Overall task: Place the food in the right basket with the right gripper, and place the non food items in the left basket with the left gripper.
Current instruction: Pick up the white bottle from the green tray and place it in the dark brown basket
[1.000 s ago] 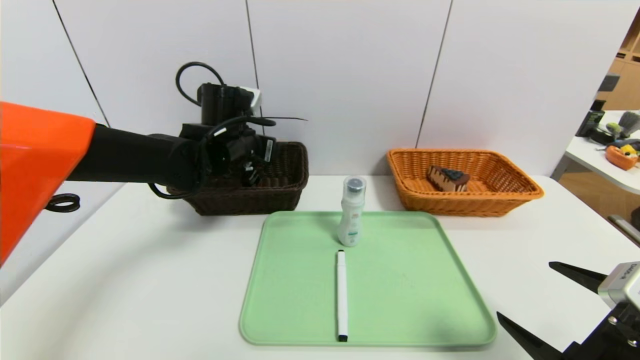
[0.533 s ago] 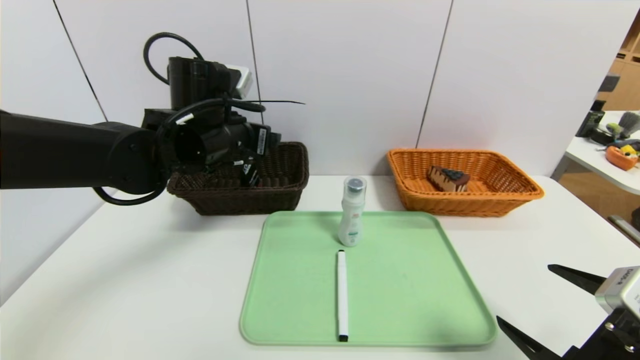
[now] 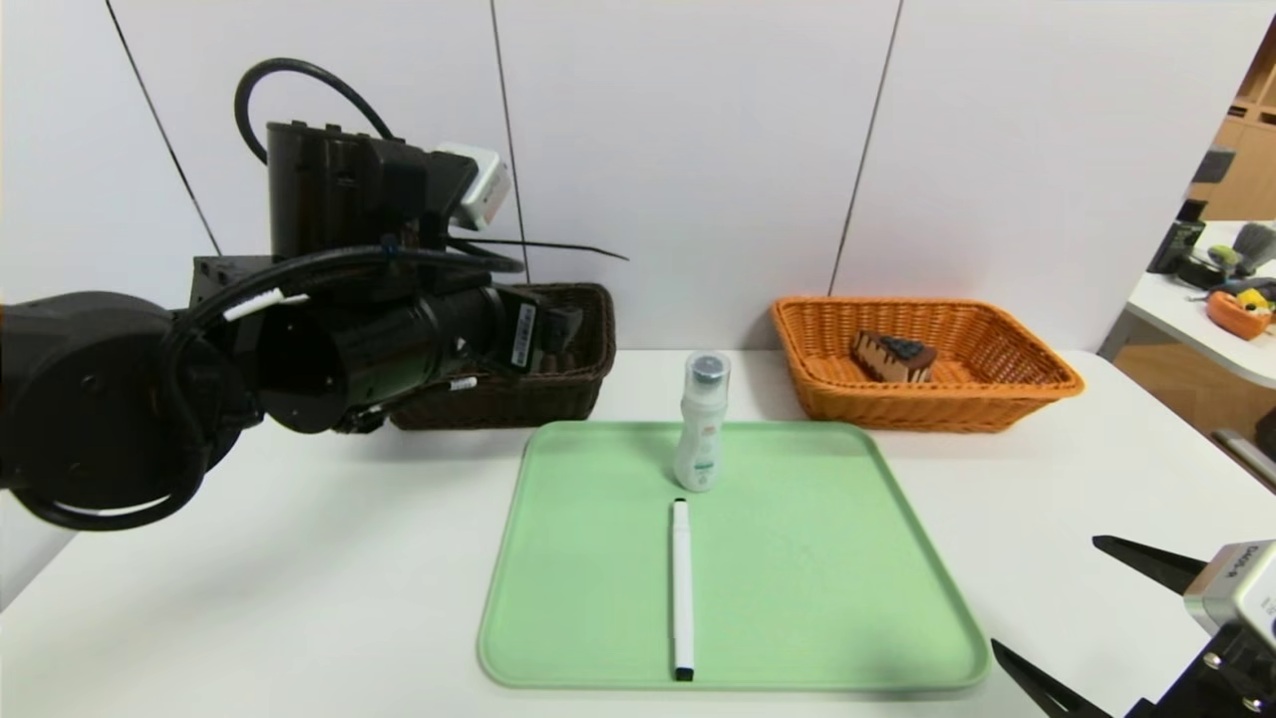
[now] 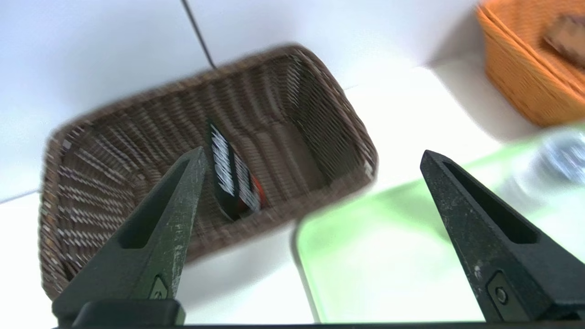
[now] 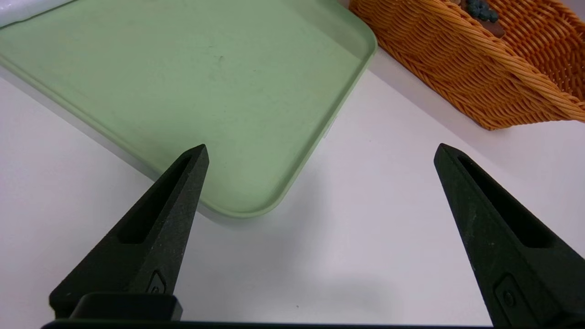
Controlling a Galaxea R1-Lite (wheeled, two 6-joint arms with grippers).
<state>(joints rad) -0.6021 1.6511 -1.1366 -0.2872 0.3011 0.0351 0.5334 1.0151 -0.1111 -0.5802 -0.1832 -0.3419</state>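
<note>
Left claw [image 4: 313, 155] open, empty, now back from the brown basket [image 4: 320, 114]

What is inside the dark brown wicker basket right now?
The dark brown wicker basket holds one flat black object with white markings and a red patch, leaning against the basket's near wall. A finger of the open left tool hides part of the floor.

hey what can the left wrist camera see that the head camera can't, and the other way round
Only the left wrist view shows the black packet lying inside the brown basket, framed by the open left pincer. Only the head view shows the white pen lying on the tray, and the right pincer parked low at the table's near right. Both show the green tray, the upright bottle and the orange basket.
</note>
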